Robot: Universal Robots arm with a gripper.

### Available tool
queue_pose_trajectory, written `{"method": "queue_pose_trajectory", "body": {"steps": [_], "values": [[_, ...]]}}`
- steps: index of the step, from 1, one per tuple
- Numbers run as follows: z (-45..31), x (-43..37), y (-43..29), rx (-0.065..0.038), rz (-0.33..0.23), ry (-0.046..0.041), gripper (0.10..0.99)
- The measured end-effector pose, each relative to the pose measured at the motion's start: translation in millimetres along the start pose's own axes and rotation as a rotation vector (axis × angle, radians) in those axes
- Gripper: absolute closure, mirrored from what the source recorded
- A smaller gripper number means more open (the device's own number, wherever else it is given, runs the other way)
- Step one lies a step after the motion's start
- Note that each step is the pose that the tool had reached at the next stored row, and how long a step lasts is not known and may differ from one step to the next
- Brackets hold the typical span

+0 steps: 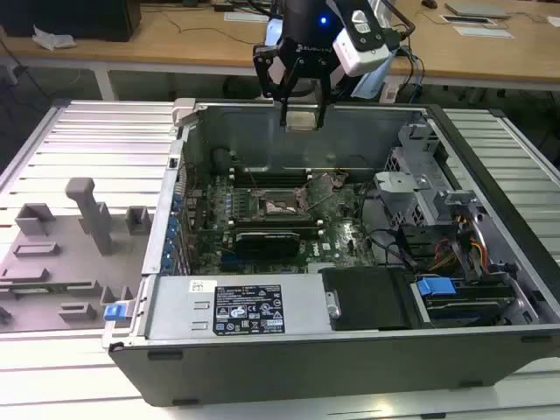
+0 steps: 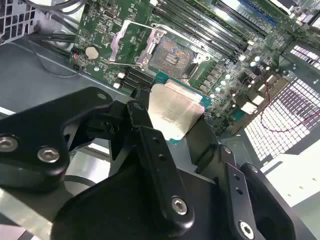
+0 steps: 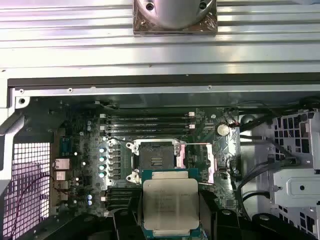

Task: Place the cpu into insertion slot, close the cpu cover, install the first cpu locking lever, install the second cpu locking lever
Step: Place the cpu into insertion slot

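Over the open case point(image 1: 262, 367) on the bench point(image 1: 87, 140), our pincer point(image 1: 303, 121) clenches the cpu point(image 3: 170, 202). Should it tilt, we fear misseating in the insertion slot point(image 3: 156, 159).

One cpu point(image 3: 170, 202), one insertion slot point(image 3: 155, 159), one cpu cover point(image 2: 117, 45), one computer case point(image 1: 262, 367).

Silvery-beige cpu point(image 2: 172, 112) (teal-edged), green board point(image 2: 102, 27)
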State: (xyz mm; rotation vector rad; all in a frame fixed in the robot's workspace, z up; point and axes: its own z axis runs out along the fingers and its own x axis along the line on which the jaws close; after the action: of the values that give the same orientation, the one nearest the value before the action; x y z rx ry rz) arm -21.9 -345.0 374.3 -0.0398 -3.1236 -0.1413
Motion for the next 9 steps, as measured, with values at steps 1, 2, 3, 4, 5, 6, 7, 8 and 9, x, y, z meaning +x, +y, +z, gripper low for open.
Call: {"method": "queue_pose_trajectory", "body": {"steps": [1, 2, 3, 4, 5, 6, 7, 8, 9], "values": [[0.0, 0.0, 0.0, 0.0, 0.0, -0.0002, 0.545], [0.0, 0.0, 0.0, 0.0, 0.0, -0.0002, 0.545], [0.0, 0.0, 0.0, 0.0, 0.0, -0.0003, 0.545], [0.2, 0.0, 0.0, 0.0, 0.0, -0.0003, 0.545], [1.9, 0.0, -0.2, 0.0, 0.0, -0.0013, 0.545], [3.5, 0.0, -0.3, 0.0, 0.0, -0.002, 0.545], [5.3, 0.1, -0.5, 0.0, 0.0, -0.0027, 0.545], [9.4, 0.3, -0.8, 0.0, 0.0, -0.0036, 0.545], [11.8, 0.3, -1.1, 0.0, 0.0, -0.0035, 0.545]]}}
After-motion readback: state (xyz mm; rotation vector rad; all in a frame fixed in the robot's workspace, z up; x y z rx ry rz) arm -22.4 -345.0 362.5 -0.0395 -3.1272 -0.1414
